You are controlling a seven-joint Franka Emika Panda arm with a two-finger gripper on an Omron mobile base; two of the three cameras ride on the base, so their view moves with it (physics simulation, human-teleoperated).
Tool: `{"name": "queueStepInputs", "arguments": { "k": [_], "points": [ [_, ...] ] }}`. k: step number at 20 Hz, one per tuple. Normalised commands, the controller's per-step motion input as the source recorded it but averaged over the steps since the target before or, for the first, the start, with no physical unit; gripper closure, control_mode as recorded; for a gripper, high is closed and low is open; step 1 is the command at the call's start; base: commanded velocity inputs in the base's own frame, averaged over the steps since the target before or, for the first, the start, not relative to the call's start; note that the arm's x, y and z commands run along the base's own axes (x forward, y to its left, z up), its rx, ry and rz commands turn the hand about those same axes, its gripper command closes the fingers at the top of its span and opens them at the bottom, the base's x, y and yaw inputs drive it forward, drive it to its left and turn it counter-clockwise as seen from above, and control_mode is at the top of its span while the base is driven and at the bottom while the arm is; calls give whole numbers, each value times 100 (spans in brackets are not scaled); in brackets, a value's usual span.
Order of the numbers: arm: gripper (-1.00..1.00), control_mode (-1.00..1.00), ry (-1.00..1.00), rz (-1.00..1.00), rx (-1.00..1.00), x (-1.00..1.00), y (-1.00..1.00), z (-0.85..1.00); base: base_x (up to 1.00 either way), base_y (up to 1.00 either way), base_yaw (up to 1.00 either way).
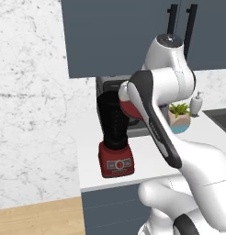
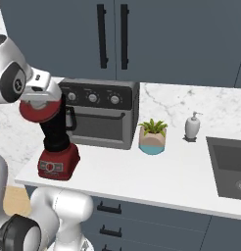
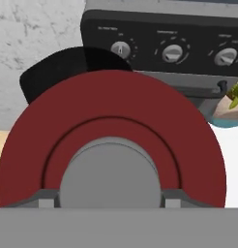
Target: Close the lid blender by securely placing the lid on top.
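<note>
The red lid [image 3: 111,145] is gripped at its grey centre by the fingers [image 3: 106,199], with the black blender [image 3: 67,68] jar just beyond them.

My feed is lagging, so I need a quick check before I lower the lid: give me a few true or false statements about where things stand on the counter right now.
1. The pincer holds the red lid. True.
2. The lid already sits flat and released on the blender jar. False: it is in the pincer, tilted near the jar's mouth.
3. The blender stands in front of the toaster oven. True.
4. The potted plant stands between the blender and the toaster oven. False: it stands between the oven and the soap dispenser.
5. The blender's base is grey. False: it is red.
</note>
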Motion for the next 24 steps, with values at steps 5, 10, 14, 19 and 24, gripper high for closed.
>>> {"name": "queueStepInputs", "arguments": {
  "k": [5, 10, 14, 19, 24],
  "points": [
    [100, -100, 4, 0, 0, 30, 35, 0, 0, 0, 0],
    [100, -100, 0, 0, 0, 26, 19, -1, 0, 0, 0],
    [100, -100, 0, 0, 0, 28, 14, 0, 0, 0, 0],
    [100, -100, 0, 0, 0, 26, 2, 0, 0, 0, 0],
    [100, -100, 0, 0, 0, 27, 0, 0, 0, 0, 0]
  ]
}}
